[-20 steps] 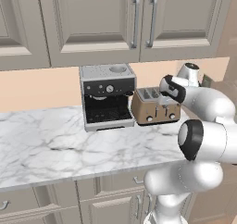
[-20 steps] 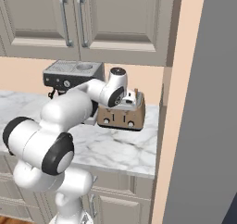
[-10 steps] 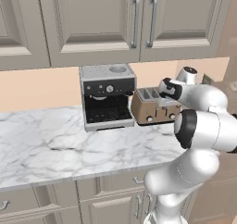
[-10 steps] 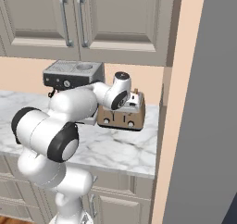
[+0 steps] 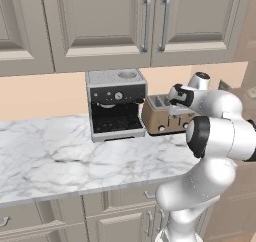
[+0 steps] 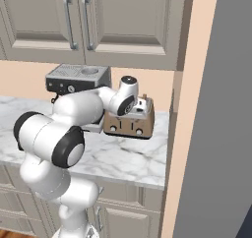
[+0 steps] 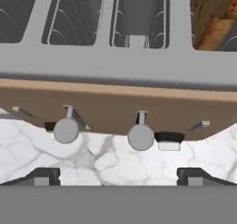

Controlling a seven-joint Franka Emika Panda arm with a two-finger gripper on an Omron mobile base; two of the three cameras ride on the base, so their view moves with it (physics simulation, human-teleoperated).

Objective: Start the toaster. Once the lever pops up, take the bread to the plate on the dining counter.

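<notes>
The bronze-brown toaster (image 5: pixel 160 118) (image 6: pixel 129 126) stands on the marble worktop against the back wall. My gripper (image 5: pixel 172 97) (image 6: pixel 140 109) hovers just above its front edge, pointing down. In the hand view the toaster (image 7: pixel 118 105) shows its silver slotted top, with two round silver-ended levers and a dark-based dial (image 7: pixel 169 136) on its brown face. The bread (image 7: pixel 210 15) sits in the slot at the upper right. The gripper (image 7: pixel 118 177) is open, fingertips wide apart over the marble, touching nothing. The plate and the dining counter are out of view.
A black-and-silver coffee machine (image 5: pixel 117 103) (image 6: pixel 74 79) stands close beside the toaster. Wall cabinets (image 5: pixel 125 21) hang low overhead. A peach side wall (image 6: pixel 184 109) closes in the toaster's other side. The marble worktop (image 5: pixel 60 156) stretches away past the coffee machine.
The arm has swung in and its elbow has risen. The hand has shifted slightly further over the toaster. The gripper has stayed open.
</notes>
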